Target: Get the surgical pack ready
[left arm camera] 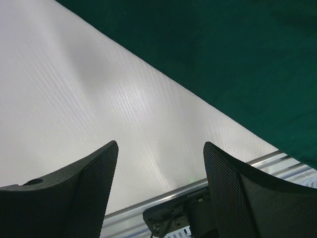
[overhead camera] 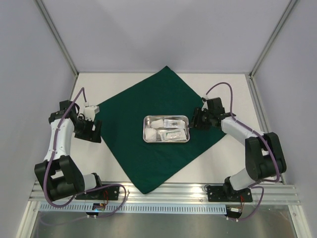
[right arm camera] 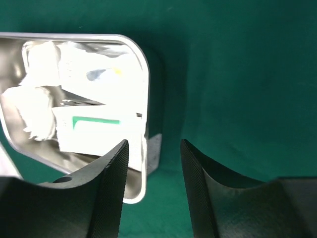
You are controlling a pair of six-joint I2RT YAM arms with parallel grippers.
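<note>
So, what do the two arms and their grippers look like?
Both the left arm and right arm have white links joined by black joints, with a purple cable looping along each. The left gripper and right gripper are black, each with two broad curved fingers whose inner faces are finely textured. No markings are legible.

A large dark green cloth sheet [overhead camera: 148, 153] lies flat on the white tabletop [overhead camera: 237, 89], set as a diamond with one corner toward the back and the opposite corner reaching the rail at the near edge. A small rectangular steel tray [overhead camera: 166, 116] sits on the cloth at about its middle, with white gauze wads [overhead camera: 154, 124] at its left end and flat clear pouches [overhead camera: 174, 134] to their right. The left pincer [overhead camera: 89, 134] is over bare tabletop beside the cloth's left corner, and the right pincer [overhead camera: 197, 120] is over the cloth just beside the tray's right end.
</note>
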